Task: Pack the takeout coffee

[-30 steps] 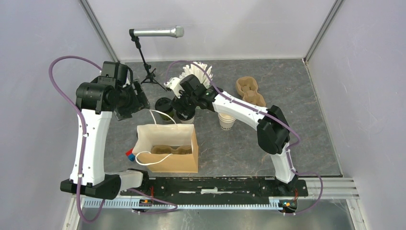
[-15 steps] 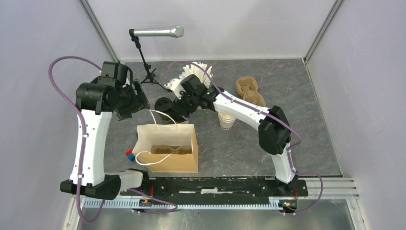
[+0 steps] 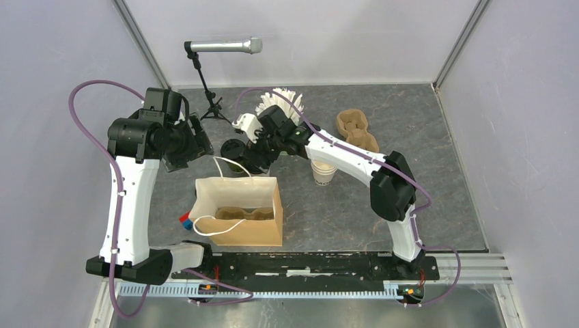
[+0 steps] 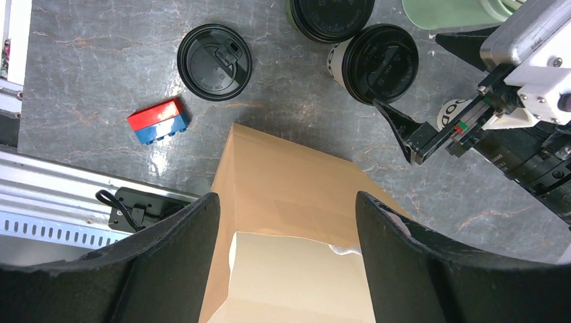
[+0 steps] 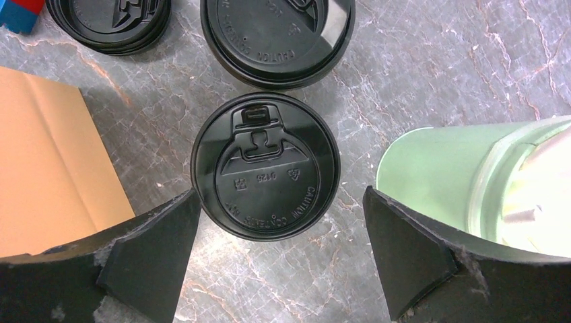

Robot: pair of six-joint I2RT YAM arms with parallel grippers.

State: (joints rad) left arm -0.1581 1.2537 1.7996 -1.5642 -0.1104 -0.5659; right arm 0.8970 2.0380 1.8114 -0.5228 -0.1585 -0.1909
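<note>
right gripper (image 5: 279, 194): jaws spread wide, nothing held. they straddle the black lid of the white printed cup (image 4: 377, 64), one finger on either side; whether either finger touches the lid rim cannot be told. olive-green cup (image 4: 330, 13), also black-lidded, stands just beside it with the lids almost touching. both cups are upright on the grey marbled table (image 3: 423, 137), just beyond the far wall of the brown paper bag (image 3: 256, 236). mint-green cup (image 5: 444, 182) sits close on the white cup's other side, near the right-hand finger. a spare black lid (image 4: 214, 62), possibly a short stack, lies flat on the table, with a red-and-blue brick (image 4: 158, 121) near it, off the bag's corner. left gripper (image 4: 286, 198): jaws well apart, empty, hanging above the bag. the bag stands open with a moulded cup carrier (image 3: 235, 214) in its bottom. a second carrier (image 3: 356, 130) lies at the far right of the table, and a stack of lidless cups (image 3: 324, 172) stands beside the right arm.
</note>
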